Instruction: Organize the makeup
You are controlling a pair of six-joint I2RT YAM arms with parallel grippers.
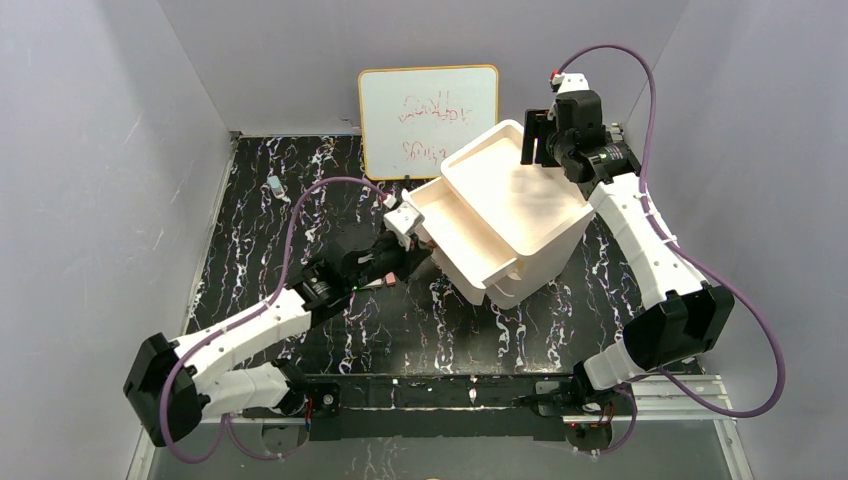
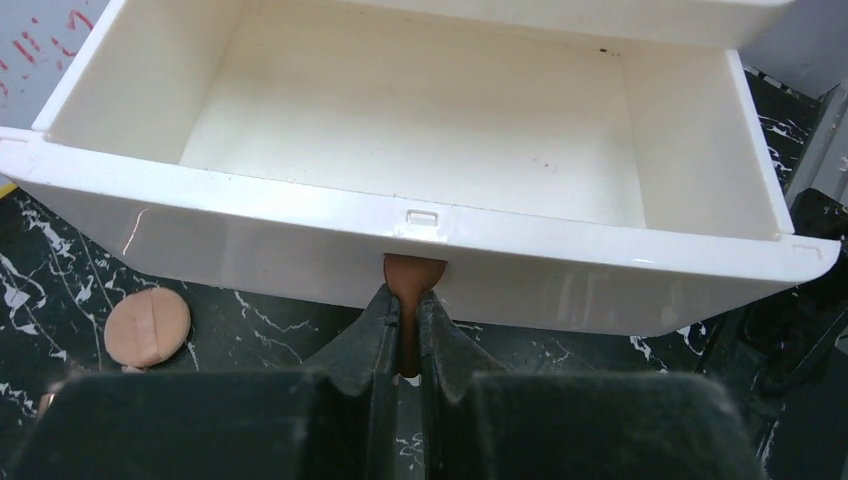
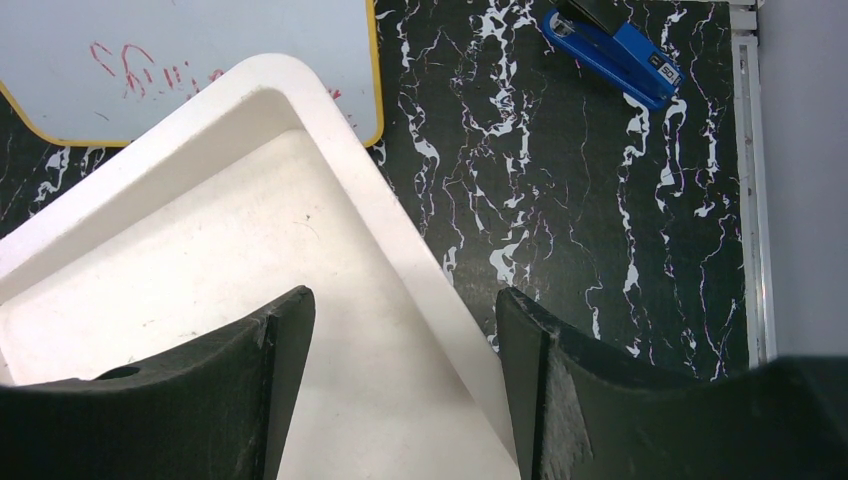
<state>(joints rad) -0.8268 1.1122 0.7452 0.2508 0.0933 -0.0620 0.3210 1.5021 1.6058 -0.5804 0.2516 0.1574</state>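
Leftmost, a round powder puff is seen lying flat on the table (image 2: 60,290), off to the left of the left gripper (image 2: 404,300) and apart from it. That gripper is clamped on the brown handle (image 2: 414,272) of the pulled-out drawer (image 2: 420,150). Further right, the right gripper (image 3: 405,300) is set part open astride the box (image 3: 200,250) rim, with nothing gripped. A blue stapler (image 3: 612,50) is seen beyond.

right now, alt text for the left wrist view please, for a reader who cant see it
The left gripper is shut on the brown handle of a white drawer, which stands open with nothing visible inside. A round brownish-pink powder puff lies on the black marbled table, lower left.
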